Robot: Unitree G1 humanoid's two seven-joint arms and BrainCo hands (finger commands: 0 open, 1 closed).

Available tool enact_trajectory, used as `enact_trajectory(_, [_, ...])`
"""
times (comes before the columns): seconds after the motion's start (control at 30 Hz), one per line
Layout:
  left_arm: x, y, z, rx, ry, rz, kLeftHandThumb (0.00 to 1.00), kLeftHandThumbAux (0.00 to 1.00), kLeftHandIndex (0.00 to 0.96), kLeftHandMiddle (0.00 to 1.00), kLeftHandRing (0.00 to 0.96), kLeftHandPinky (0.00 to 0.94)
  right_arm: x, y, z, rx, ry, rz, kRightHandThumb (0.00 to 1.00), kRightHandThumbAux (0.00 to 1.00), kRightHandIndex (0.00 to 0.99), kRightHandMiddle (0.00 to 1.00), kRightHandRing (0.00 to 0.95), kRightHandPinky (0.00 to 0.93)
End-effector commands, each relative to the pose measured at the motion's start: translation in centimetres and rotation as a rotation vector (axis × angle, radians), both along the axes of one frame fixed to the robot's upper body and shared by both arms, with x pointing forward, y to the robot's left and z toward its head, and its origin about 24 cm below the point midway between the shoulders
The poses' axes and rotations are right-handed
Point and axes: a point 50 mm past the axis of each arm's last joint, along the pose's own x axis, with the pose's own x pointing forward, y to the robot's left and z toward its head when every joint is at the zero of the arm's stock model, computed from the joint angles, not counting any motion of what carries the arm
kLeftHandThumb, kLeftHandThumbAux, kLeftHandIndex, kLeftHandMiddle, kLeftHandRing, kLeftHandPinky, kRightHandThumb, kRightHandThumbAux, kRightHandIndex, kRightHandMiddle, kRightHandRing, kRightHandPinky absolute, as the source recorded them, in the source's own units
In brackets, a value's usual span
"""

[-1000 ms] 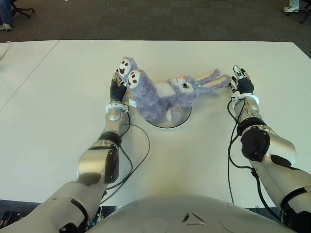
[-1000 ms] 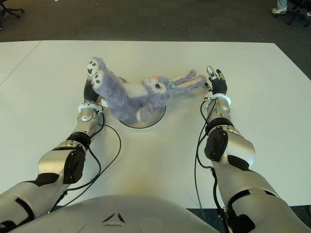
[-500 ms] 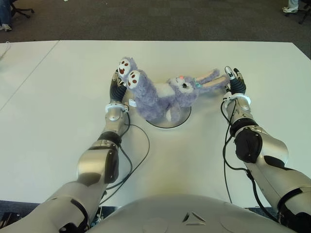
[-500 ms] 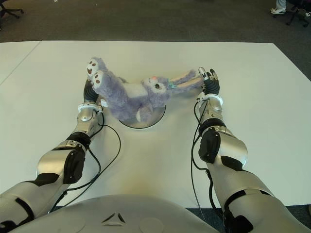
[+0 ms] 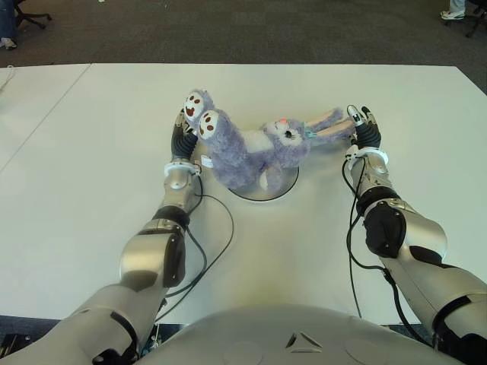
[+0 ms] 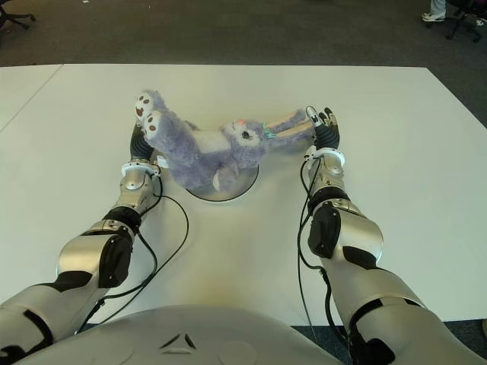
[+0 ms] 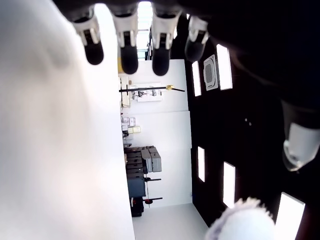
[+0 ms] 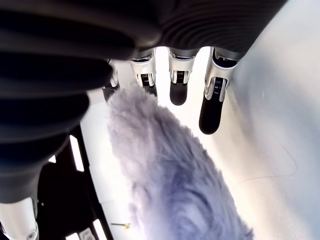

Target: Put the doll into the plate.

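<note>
A purple plush bunny doll (image 5: 243, 152) lies on its side across a round white plate (image 5: 262, 196) in the middle of the table. Its spotted feet stick up at the left and its long ears (image 5: 327, 125) stretch to the right. My left hand (image 5: 183, 135) is just left of the feet, fingers (image 7: 129, 52) straight and holding nothing. My right hand (image 5: 363, 129) is at the ear tips. In the right wrist view one furry ear (image 8: 155, 165) lies across the palm while the fingers (image 8: 212, 107) stay extended.
The white table (image 5: 91, 152) reaches far to both sides, with a seam to a second table at the left. Black cables (image 5: 217, 228) trail from both wrists over the tabletop. Dark carpet lies beyond the far edge.
My right hand has slid left until it meets the doll's ears. The left hand and the doll have stayed where they were.
</note>
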Motion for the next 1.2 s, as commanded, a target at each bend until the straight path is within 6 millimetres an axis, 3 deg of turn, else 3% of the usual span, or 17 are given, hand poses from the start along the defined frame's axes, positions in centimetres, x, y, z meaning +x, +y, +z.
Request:
enact_trajectory(0.03, [-8.8,-0.1,-9.8,-0.043,0.51,0.028,0.0,0.503,0.057,0.125,0.107,0.086,-2.7,2.1,-5.0,0.083,0.181,0.018,0.0,0.652,0.003,0.02,0.0,0.0])
enact_trajectory(0.7, [-8.7,-0.1,-9.8,-0.072,0.5,0.032,0.0,0.526,0.063,0.125,0.113,0.099,-4.0,4.8,-6.8,0.17,0.181,0.04,0.0,0.651,0.0,0.024,0.002,0.0])
enact_trajectory(1.2, [-8.8,-0.1,-9.8,-0.079,0.49,0.037,0.0,0.528,0.072,0.136,0.121,0.11,-5.3,6.5,-8.2,0.13,0.197,0.094,0.0,0.607,0.0,0.027,0.008,0.009])
